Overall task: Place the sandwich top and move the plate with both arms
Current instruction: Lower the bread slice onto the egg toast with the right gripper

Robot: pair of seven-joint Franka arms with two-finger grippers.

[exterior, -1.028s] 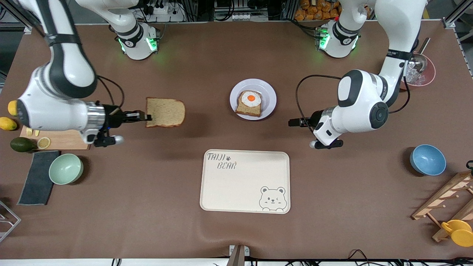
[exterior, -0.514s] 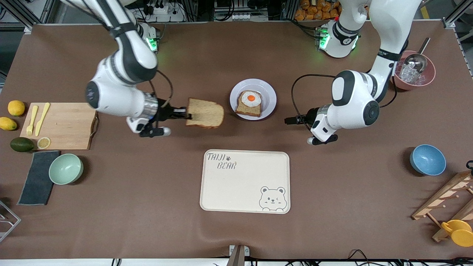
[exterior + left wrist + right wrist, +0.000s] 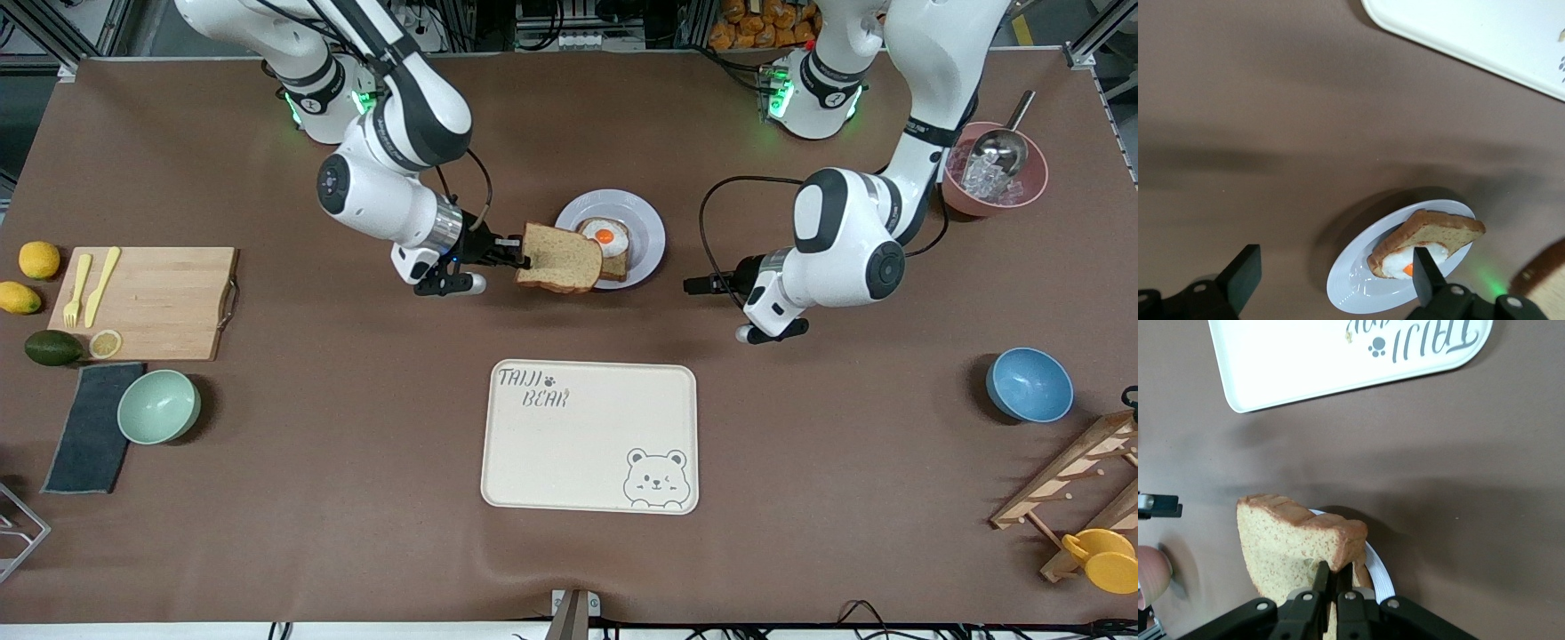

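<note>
My right gripper (image 3: 524, 261) is shut on the sandwich top (image 3: 562, 258), a plain brown slice held by one edge. It hangs tilted over the plate's rim at the right arm's end and covers part of the egg slice (image 3: 612, 247). The lavender-white plate (image 3: 647, 233) sits mid-table. In the right wrist view the jaws (image 3: 1331, 577) pinch the slice (image 3: 1288, 543) with the plate's rim (image 3: 1379, 575) under it. My left gripper (image 3: 689, 285) is open and empty, held above the table beside the plate toward the left arm's end. In its wrist view the plate (image 3: 1355, 290) and egg slice (image 3: 1431, 230) lie at and behind the right-hand finger.
The cream bear-print tray (image 3: 589, 436) lies nearer the front camera than the plate. A cutting board (image 3: 142, 302), lemons, an avocado, a grey cloth and a green bowl (image 3: 158, 406) are at the right arm's end. A blue bowl (image 3: 1029, 384), pink bowl (image 3: 996, 178) and wooden rack (image 3: 1067, 489) are at the left arm's end.
My right arm has carried the sandwich top from beside the cutting board across the table to over the plate's edge. My left gripper has edged slightly closer to the plate.
</note>
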